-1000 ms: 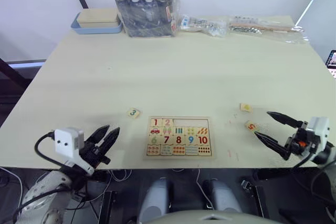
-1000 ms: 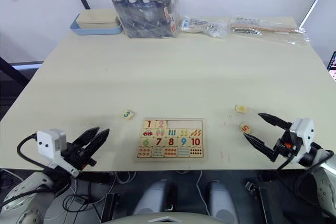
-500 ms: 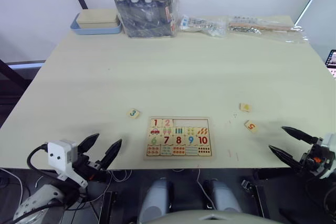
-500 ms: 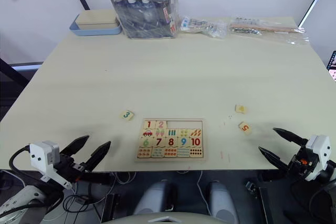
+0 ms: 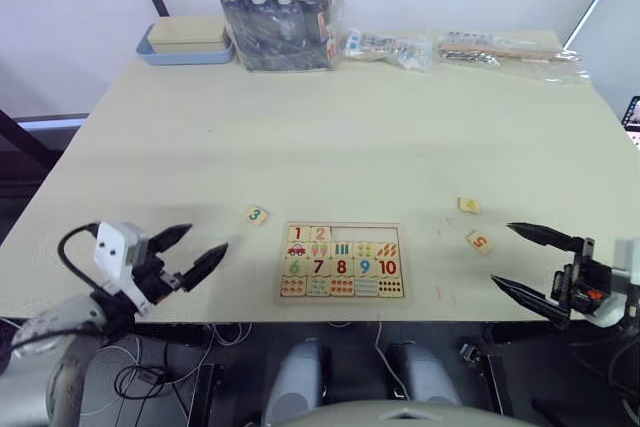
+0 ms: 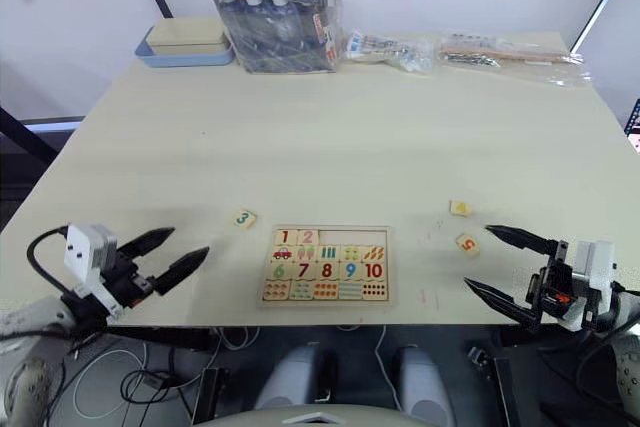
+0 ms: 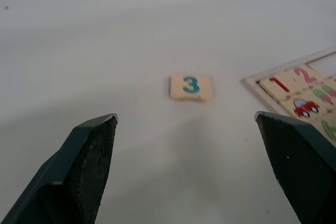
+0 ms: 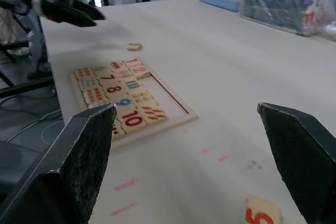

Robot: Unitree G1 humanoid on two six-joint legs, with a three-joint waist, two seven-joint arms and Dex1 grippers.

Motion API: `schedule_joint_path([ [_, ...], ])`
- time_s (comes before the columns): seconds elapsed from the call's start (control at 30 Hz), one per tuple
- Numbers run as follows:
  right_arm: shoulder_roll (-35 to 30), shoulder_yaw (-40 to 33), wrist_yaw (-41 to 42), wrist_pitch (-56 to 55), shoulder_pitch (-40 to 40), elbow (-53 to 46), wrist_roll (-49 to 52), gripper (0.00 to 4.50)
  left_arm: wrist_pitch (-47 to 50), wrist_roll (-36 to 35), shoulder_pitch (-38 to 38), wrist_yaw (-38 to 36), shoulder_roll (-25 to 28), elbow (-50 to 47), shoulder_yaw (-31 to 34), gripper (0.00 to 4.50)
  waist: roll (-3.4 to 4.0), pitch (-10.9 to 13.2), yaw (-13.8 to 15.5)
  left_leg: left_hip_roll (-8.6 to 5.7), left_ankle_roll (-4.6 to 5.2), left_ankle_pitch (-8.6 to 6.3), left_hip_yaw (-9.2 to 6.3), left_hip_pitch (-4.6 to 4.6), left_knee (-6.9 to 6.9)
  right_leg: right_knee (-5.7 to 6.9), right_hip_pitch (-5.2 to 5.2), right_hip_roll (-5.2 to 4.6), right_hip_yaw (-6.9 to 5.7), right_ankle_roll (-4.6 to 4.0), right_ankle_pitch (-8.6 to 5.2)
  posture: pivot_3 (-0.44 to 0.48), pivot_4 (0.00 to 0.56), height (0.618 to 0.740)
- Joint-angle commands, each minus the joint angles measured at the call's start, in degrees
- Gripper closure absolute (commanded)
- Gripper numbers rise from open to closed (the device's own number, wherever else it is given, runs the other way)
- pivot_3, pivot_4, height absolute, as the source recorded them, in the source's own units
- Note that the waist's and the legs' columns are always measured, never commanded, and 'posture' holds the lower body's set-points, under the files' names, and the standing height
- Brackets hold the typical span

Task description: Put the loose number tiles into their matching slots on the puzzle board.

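The puzzle board [image 5: 341, 261] lies near the table's front edge, with tiles 1 and 2 seated in its top row and open slots beside them. A loose tile 3 [image 5: 255, 215] rests left of the board. My left gripper [image 5: 205, 239] hovers open just left of it, and the left wrist view shows tile 3 [image 7: 191, 86] ahead between the fingers [image 7: 89, 166]. To the right of the board lie tile 4 [image 5: 468, 205] and tile 5 [image 5: 479, 241]. My right gripper [image 5: 502, 254] stands open just right of tile 5 [image 8: 261, 213], holding nothing.
At the back of the table stand a blue tray [image 5: 160, 53] with a beige box, a plastic-wrapped bundle [image 5: 280, 15] and clear plastic bags [image 5: 510, 50]. The board [image 8: 126, 98] sits close to the front table edge.
The left gripper's fingers have spread apart, and the arm has moved toward tile 3. The right gripper dropped back from tile 5, then returned leftward beside it.
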Motion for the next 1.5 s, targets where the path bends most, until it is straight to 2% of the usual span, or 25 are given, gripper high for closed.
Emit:
schedule_joint_path([
  [0.03,-1.34,-0.5,0.87,0.53,-0.09,-5.15,2.34,0.0,5.64,1.14,-6.03,1.05,4.15,0.26,-4.09,0.04,-0.03,-0.01,-0.06,0.0,0.0,0.0,-0.02,0.0,0.01,0.0,0.0,0.01,-0.03,0.0,0.0,0.0,0.15,0.74],
  [0.23,-2.24,-0.76,0.47,1.32,0.27,-8.25,2.78,0.0,14.14,3.53,-15.46,2.55,8.44,2.64,-11.49,0.04,-0.04,0.02,-0.46,0.02,0.0,0.0,0.05,0.01,-0.05,-0.03,0.02,0.05,0.02,0.01,0.01,0.0,0.15,0.74],
  [0.43,-1.83,-1.41,-0.91,1.23,0.92,-9.09,2.35,0.0,20.46,5.26,-19.26,5.07,8.93,1.63,-16.02,0.04,-0.05,0.03,-0.35,0.02,0.0,0.0,0.05,0.01,-0.05,-0.02,0.02,0.04,0.03,0.01,0.01,0.0,0.15,0.74],
  [0.57,-1.56,-1.08,-1.71,1.02,1.33,-9.62,2.21,0.0,24.0,6.36,-20.19,8.48,7.4,0.25,-17.94,0.04,-0.05,0.03,-0.31,0.02,0.0,0.0,0.04,0.0,-0.05,-0.01,0.02,0.02,0.03,0.01,0.01,0.0,0.15,0.74],
  [0.7,-1.31,-0.61,-2.22,0.74,1.3,-9.72,1.97,0.0,27.78,7.1,-19.99,13.87,3.63,-2.18,-18.74,0.04,-0.03,0.02,-0.22,0.01,0.0,0.0,0.04,0.0,-0.04,-0.01,0.03,-0.03,0.04,0.02,0.01,0.0,0.15,0.74],
  [0.83,-1.26,-0.15,-2.23,0.5,0.9,-9.33,1.79,0.0,29.04,6.89,-20.0,15.68,1.18,-4.13,-19.01,0.04,0.0,0.0,-0.11,0.0,0.0,0.0,0.02,0.01,-0.03,0.0,0.05,-0.07,0.03,0.01,0.01,0.0,0.15,0.74],
  [0.87,-1.31,-0.07,-2.18,0.49,0.73,-9.19,1.77,0.0,29.45,6.92,-19.97,15.98,0.93,-4.4,-19.04,0.55,0.0,0.0,-0.13,0.0,-0.01,0.0,0.01,0.01,-0.04,0.0,0.05,-0.08,0.03,0.01,0.01,0.0,0.15,0.74],
  [0.97,-1.36,0.03,-2.08,0.48,0.39,-8.95,1.7,0.0,30.55,6.83,-19.71,16.56,0.66,-5.13,-18.8,1.65,0.01,0.0,-0.19,0.0,-0.01,0.0,0.02,0.01,-0.04,0.0,0.04,-0.08,0.03,0.01,0.01,0.0,0.15,0.74],
  [1.07,-1.4,0.1,-1.85,0.5,0.34,-8.73,1.52,0.0,31.53,6.62,-19.21,17.81,0.09,-6.54,-17.79,3.05,0.0,0.0,-0.19,0.0,-0.01,0.0,0.02,0.01,-0.04,0.0,0.04,-0.11,0.04,0.0,0.01,0.0,0.15,0.74],
  [1.2,-1.32,0.32,-1.58,0.49,0.36,-8.44,1.35,0.0,35.64,5.53,-17.95,21.14,-1.74,-11.48,-14.56,3.05,0.0,0.0,-0.24,0.0,-0.01,0.0,0.02,0.01,-0.04,-0.01,0.04,-0.32,0.04,0.0,0.01,0.0,0.15,0.74],
  [1.3,-1.42,0.51,-1.15,0.99,0.3,-8.32,1.77,0.0,42.4,3.69,-16.59,25.06,-4.97,-19.66,-10.97,3.05,-0.04,0.02,-0.31,0.01,-0.01,0.0,0.01,0.0,-0.04,-0.01,0.04,-0.35,0.03,0.0,0.01,0.0,0.15,0.74],
  [1.5,-3.09,0.63,1.21,3.07,-0.09,-8.23,3.34,0.0,62.37,4.58,-18.05,35.34,-20.61,-34.5,-2.66,3.05,-0.06,0.02,-0.22,-0.02,-0.01,0.0,-0.06,-0.01,-0.01,0.0,0.07,-0.34,-0.02,0.01,0.02,0.0,0.15,0.74],
])
